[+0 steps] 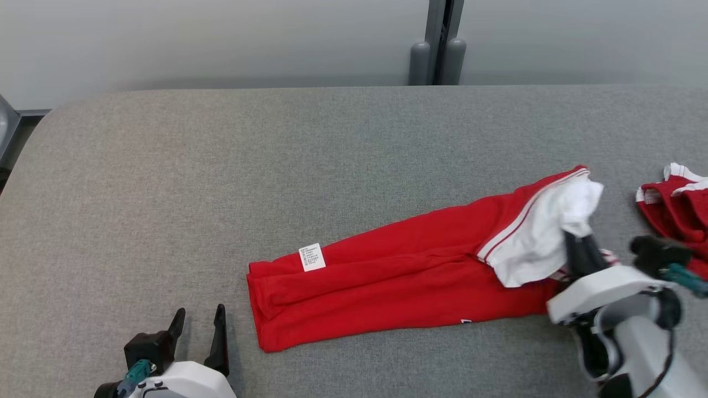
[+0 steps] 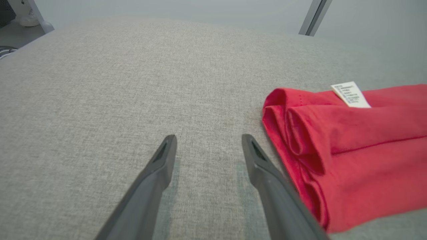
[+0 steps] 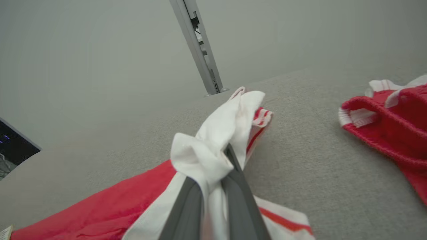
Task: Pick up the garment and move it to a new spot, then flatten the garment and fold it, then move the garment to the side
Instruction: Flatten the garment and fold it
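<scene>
A red garment (image 1: 398, 260) with a white striped end lies in a long folded strip across the grey table (image 1: 276, 166), a small white label (image 1: 312, 257) near its left end. My right gripper (image 1: 575, 243) is shut on the garment's white end (image 3: 217, 143), which bunches up around the fingers (image 3: 238, 196). My left gripper (image 1: 199, 326) rests open at the lower left, just left of the garment's rolled red end (image 2: 300, 133), with nothing between its fingers (image 2: 260, 166).
A second red and white garment (image 1: 677, 204) lies at the table's right edge, also seen at the right of the right wrist view (image 3: 393, 130). A grey post (image 1: 440, 44) stands behind the table against a pale wall.
</scene>
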